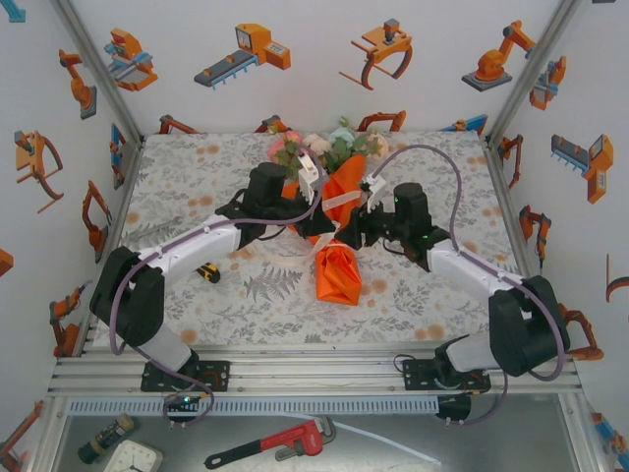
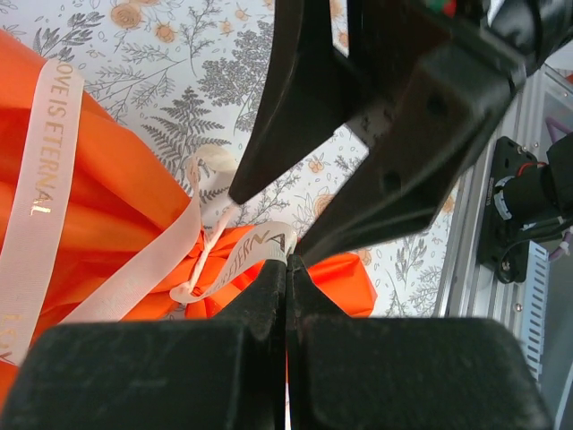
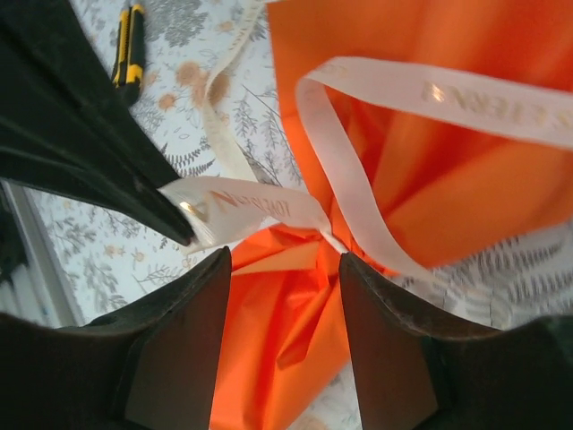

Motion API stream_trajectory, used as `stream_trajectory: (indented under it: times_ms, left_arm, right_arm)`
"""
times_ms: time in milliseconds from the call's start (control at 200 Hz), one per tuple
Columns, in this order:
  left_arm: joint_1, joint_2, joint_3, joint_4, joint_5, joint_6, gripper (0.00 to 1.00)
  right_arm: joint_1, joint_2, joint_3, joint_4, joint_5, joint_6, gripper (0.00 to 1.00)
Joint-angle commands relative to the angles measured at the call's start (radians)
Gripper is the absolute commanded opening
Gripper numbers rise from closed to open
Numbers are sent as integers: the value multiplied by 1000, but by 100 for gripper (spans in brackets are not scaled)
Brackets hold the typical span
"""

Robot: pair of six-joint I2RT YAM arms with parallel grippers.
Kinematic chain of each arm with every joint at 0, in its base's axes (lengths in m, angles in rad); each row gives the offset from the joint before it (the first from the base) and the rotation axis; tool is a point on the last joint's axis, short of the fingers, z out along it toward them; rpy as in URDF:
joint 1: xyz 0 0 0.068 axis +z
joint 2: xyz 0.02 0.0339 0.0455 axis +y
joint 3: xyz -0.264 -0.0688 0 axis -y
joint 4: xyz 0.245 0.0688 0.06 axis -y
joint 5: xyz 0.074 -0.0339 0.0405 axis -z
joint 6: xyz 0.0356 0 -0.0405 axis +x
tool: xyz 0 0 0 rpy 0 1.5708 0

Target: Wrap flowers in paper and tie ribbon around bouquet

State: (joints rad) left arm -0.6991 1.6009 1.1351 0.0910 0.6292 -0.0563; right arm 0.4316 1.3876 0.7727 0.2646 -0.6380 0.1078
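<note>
The bouquet lies mid-table: flowers (image 1: 324, 147) at the far end, and orange paper (image 1: 339, 277) wrapped around the stems and cinched at a waist. The cream ribbon (image 2: 40, 179) crosses the paper (image 2: 89, 224) and is knotted at the waist. My left gripper (image 2: 288, 265) is shut on the ribbon's printed free end. My right gripper (image 3: 285, 262) stands open over the crumpled paper (image 3: 295, 331) just below the knot, nothing between its fingers. In the right wrist view the ribbon (image 3: 448, 98) loops over the paper. In the top view the two grippers (image 1: 322, 232) (image 1: 350, 234) meet at the waist.
A yellow-and-black utility knife (image 1: 207, 272) lies left of the bouquet on the floral tablecloth (image 1: 197, 177). A red pipe wrench (image 1: 285, 444) and small items rest below the aluminium rail (image 1: 314, 379) at the near edge. Walls enclose three sides.
</note>
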Motion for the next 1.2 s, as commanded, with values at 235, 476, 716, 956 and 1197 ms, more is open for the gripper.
stream_trajectory:
  times_ms: [235, 476, 716, 956, 1197]
  left_arm:
    - [0, 10, 36, -2, 48, -1, 0]
    - [1, 10, 30, 8, 39, -5, 6]
    - [18, -97, -48, 85, -191, -71, 50]
    - [64, -32, 59, -299, -765, -274, 36]
    - [56, 111, 114, -323, -763, -336, 43]
  right_arm:
    - [25, 85, -74, 470, -113, -194, 48]
    - [44, 144, -59, 573, -137, -196, 31]
    - [41, 117, -117, 598, -90, -160, 0]
    - [41, 93, -158, 598, -70, -129, 0]
    - [41, 97, -139, 596, -69, -110, 0]
